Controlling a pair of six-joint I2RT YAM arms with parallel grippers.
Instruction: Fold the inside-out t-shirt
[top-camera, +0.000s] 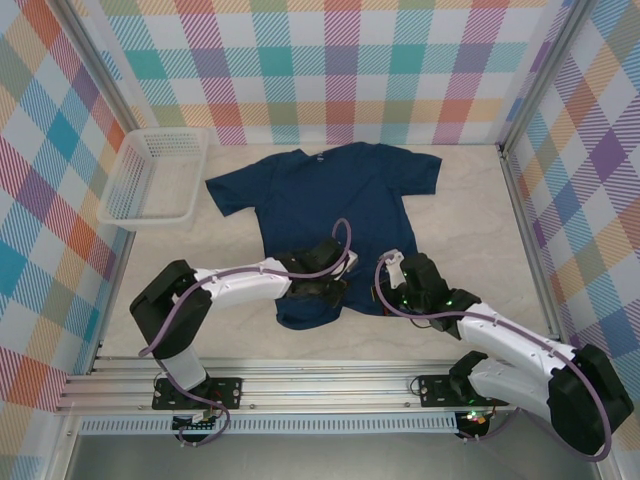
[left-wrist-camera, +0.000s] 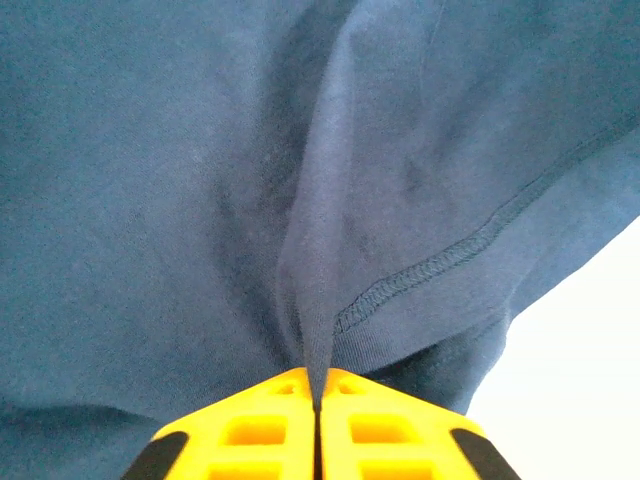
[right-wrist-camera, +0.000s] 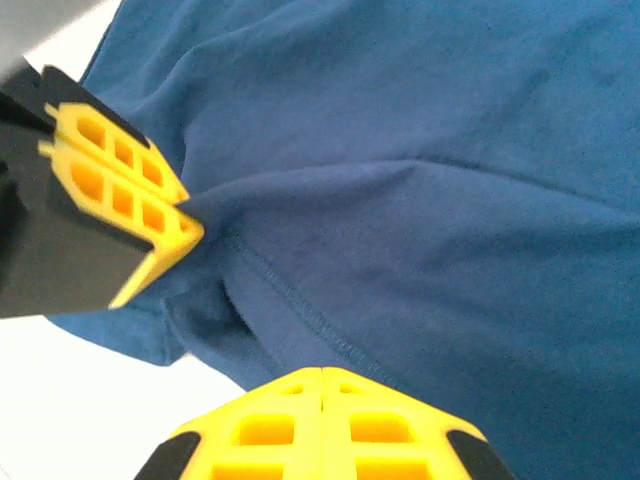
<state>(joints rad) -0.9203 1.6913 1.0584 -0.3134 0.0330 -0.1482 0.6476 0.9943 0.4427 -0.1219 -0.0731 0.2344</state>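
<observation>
The navy t-shirt (top-camera: 330, 190) lies flat on the pale table, collar at the far side and sleeves spread; its near hem is bunched between my two arms. My left gripper (top-camera: 333, 288) is shut on a pinched ridge of the t-shirt (left-wrist-camera: 300, 200) just above the stitched hem, and the fabric runs straight into the closed yellow tips of that gripper (left-wrist-camera: 317, 398). My right gripper (top-camera: 386, 290) is shut at the hem of the t-shirt (right-wrist-camera: 420, 180), its tips (right-wrist-camera: 322, 374) closed on nothing above the cloth. The left gripper (right-wrist-camera: 190, 231) also appears in the right wrist view, close by on the left.
A white mesh basket (top-camera: 150, 219) leans against the left wall at the back left. Checkered walls and metal rails enclose the table on three sides. Bare tabletop (top-camera: 470, 250) lies to the right of the shirt.
</observation>
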